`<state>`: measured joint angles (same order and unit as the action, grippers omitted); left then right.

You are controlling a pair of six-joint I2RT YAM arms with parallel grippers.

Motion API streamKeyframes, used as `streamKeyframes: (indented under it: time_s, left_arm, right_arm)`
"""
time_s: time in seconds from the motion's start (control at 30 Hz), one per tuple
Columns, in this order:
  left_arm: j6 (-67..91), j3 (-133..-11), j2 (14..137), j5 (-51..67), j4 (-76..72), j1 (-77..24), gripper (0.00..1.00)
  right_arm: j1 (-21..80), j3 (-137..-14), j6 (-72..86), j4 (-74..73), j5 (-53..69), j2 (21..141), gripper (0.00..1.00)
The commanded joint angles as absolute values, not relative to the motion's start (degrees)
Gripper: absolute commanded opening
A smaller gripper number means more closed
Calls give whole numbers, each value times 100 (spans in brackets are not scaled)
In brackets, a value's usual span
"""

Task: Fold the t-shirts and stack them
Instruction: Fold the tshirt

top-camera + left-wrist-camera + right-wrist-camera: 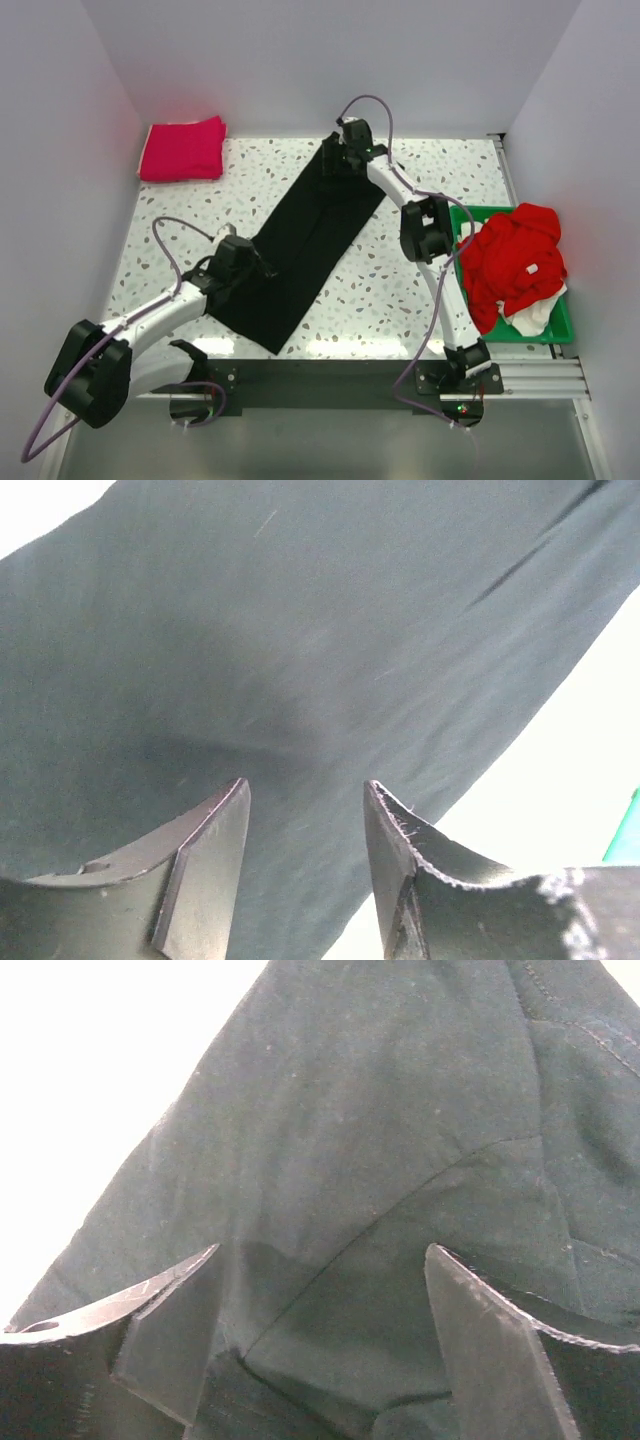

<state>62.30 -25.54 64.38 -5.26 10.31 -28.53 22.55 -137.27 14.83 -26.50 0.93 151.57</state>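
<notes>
A large black t-shirt (305, 245) lies on the speckled table, folded into a long strip that runs diagonally from near left to far centre. My left gripper (255, 262) hovers over its near-left end. In the left wrist view this gripper (306, 782) is open, with flat black cloth (300, 630) below the fingers and nothing between them. My right gripper (335, 160) is at the strip's far end. In the right wrist view it (323, 1248) is open wide above the black cloth (400, 1110), where a seam shows. A folded magenta-pink t-shirt (182, 148) lies at the far left corner.
A green tray (560, 335) at the right edge holds a crumpled heap of red t-shirts (512, 262) with a white one (538, 315) underneath. White walls close in the table on the left, back and right. The arm bases sit along the near edge.
</notes>
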Motion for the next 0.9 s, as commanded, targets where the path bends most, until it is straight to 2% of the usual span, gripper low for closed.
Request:
streamKeyframes:
  time_s: [0.0,0.1,0.27,0.4,0.5,0.6,0.7,0.87]
  left_arm:
    - [5319,-3479,6222,-1168,1598,-2857,55]
    - [4747,-3727,6363,-1249,1697,-2865,47]
    - [4386,-3306,6495,-809,1442,-2883,34]
    - [4359,-2919,6390,-607,1293,-3041,28]
    - [4403,-2795,6381,-650,1327,-3278,25]
    - [4526,-2716,6425,-677,1319,-3480,24]
    - [4763,-2646,6574,-782,1292,-3700,20]
    - [5325,-2627,7004,-879,1003,-4148,19]
  right_arm:
    - [2259,-13852,1300,-2629,36,14777,86]
    - [2259,-13676,1440,-2680,-192,14206,87]
    - [2259,-13097,1871,-3067,-457,13448,87]
    - [2268,-11957,2310,-3173,-369,12886,85]
    - [2268,-11157,2521,-2963,-343,12543,77]
    - [2268,-10864,2636,-2918,-439,12498,70]
    - [2268,-11038,2707,-3110,-431,12778,60]
    - [2259,-11696,2716,-3461,-500,13524,51]
